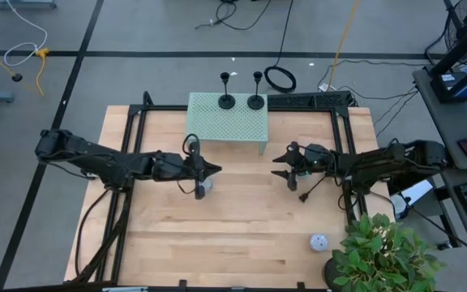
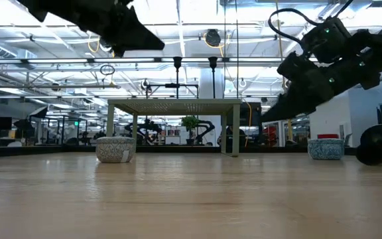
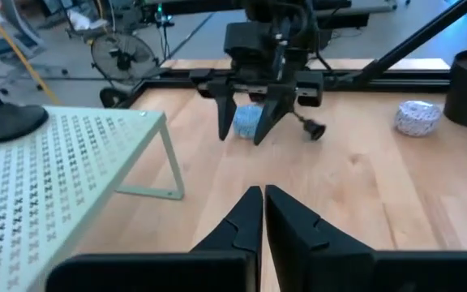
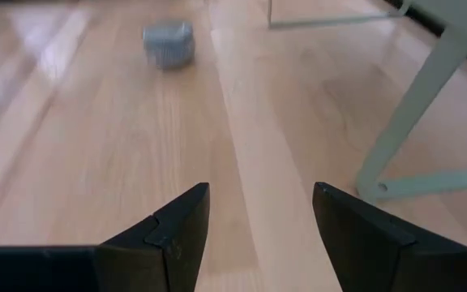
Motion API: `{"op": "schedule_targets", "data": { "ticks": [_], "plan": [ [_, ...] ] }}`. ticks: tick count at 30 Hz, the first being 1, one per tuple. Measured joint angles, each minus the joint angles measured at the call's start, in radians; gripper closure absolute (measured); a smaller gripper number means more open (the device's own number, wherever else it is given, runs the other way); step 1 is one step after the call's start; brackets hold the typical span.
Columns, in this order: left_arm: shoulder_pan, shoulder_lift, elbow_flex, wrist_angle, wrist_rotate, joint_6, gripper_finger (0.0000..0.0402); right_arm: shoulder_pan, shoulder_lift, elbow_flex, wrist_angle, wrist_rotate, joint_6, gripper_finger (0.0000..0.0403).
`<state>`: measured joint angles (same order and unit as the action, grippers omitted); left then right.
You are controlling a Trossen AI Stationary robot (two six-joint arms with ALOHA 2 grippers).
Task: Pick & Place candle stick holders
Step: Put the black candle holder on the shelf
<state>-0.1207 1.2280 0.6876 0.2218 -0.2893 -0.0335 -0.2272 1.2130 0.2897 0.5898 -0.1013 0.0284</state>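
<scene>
Two black candle stick holders (image 1: 227, 100) (image 1: 255, 100) stand on their dome bases on the far edge of a pale green perforated stand (image 1: 227, 122); they also show in the low view (image 2: 177, 64) (image 2: 212, 64). One base shows in the left wrist view (image 3: 10, 122). My left gripper (image 1: 215, 169) is shut and empty, above the table just in front of the stand. My right gripper (image 1: 280, 166) is open and empty, facing it from the right. A small black piece on a thin stem (image 1: 305, 196) lies by my right gripper; whether it is the third holder I cannot tell.
A grey speckled puck (image 1: 203, 188) lies below my left gripper. A blue puck (image 3: 246, 122) lies behind my right gripper. A whitish puck (image 1: 319, 242) lies at the near right, beside a potted plant (image 1: 379, 255). The stand's legs (image 4: 412, 113) rest on the table.
</scene>
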Motion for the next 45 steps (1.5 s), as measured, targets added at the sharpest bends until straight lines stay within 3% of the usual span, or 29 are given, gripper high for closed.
{"op": "schedule_targets", "data": {
  "ticks": [4, 11, 16, 22, 32, 45],
  "plan": [
    [0.009, 0.017, 0.0, -0.003, 0.0, -0.001, 0.0365, 0.0, -0.044, 0.0, -0.09, 0.001, -0.057, 0.019],
    [0.015, 0.025, -0.001, -0.001, -0.004, 0.002, 0.0306, 0.009, -0.226, 0.0, -0.299, 0.0, -0.126, 0.019],
    [0.015, 0.025, -0.001, 0.0, -0.004, 0.002, 0.0278, 0.09, -0.38, 0.001, -0.404, -0.003, -0.213, 0.019],
    [0.015, 0.025, -0.001, -0.001, -0.004, 0.003, 0.0275, 0.216, -0.475, 0.001, -0.637, -0.004, -0.175, 0.019],
    [0.015, 0.025, -0.001, 0.018, -0.005, 0.003, 0.0279, 0.405, -0.489, 0.137, -1.052, 0.025, -0.075, 0.019],
    [0.015, 0.025, -0.001, 0.017, -0.005, 0.005, 0.0279, 0.452, -0.353, 0.147, -1.056, 0.07, -0.042, 0.019]
  ]
}}
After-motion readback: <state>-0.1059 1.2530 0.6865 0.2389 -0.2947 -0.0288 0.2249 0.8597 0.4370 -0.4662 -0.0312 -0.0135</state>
